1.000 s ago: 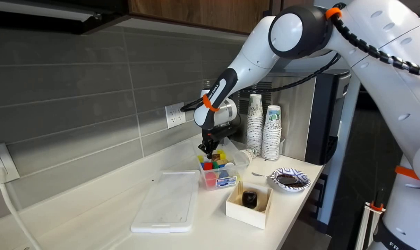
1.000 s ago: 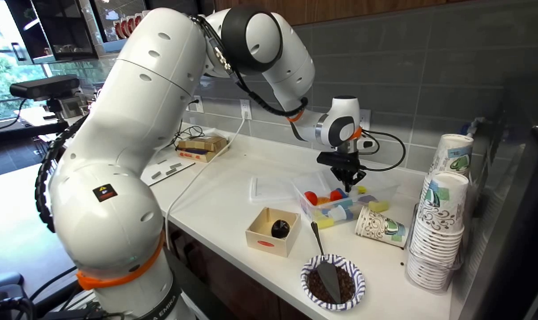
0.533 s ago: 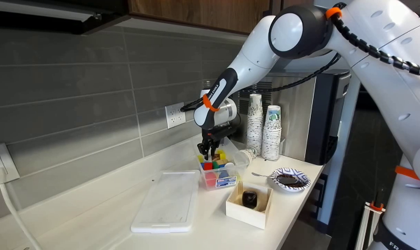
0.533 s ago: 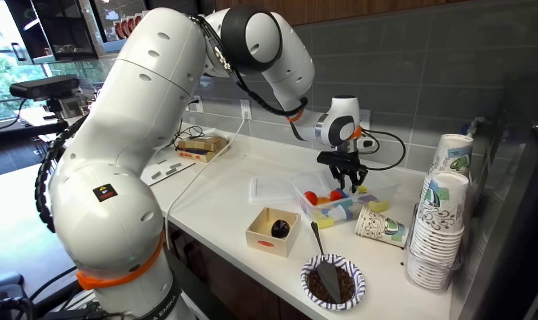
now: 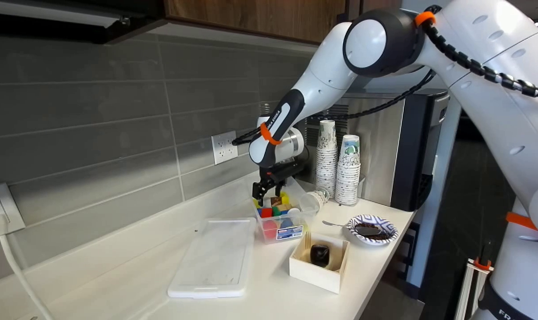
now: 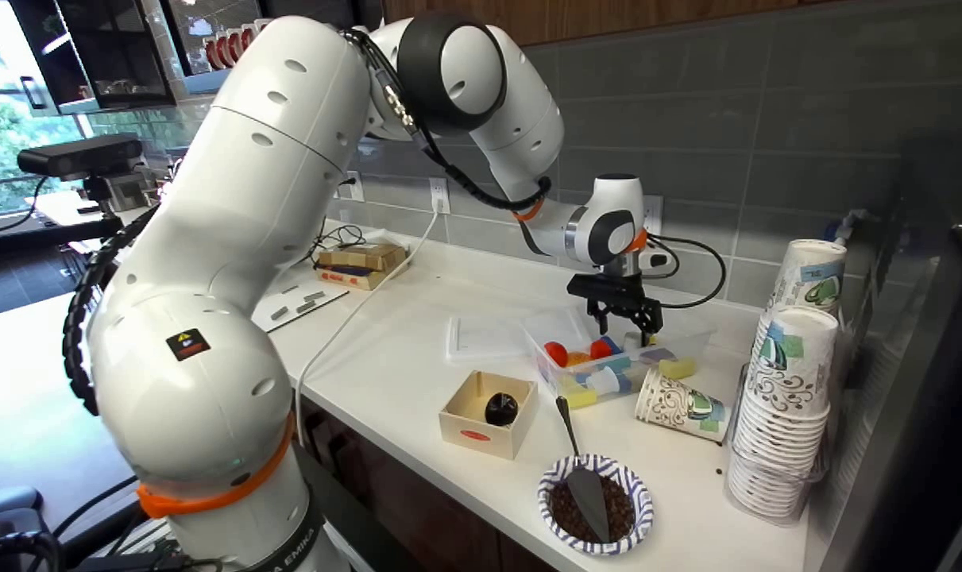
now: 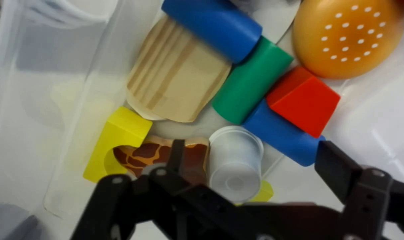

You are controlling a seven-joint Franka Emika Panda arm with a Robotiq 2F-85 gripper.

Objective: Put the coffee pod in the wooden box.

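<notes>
The pale coffee pod (image 7: 235, 166) lies in the clear tub (image 5: 290, 233), framed in the wrist view by the parted hand (image 7: 251, 150), which grips nothing. Grasp, lift and placing all seem left; the wooden box (image 6: 496, 444), near-left of the tub in an exterior view, shows only a dark rounded object (image 6: 501, 409) inside.

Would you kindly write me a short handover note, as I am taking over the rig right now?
Gripper: open over the tub, holding nothing.
Pod, probably the translucent one: in the tub, between the jaws in the wrist view.
Box: near the tub, a dark object inside.
Done: only the lining up, it seems; pod not yet gripped.
Left: probably grip and lift the pod, then set it in the box.
</notes>
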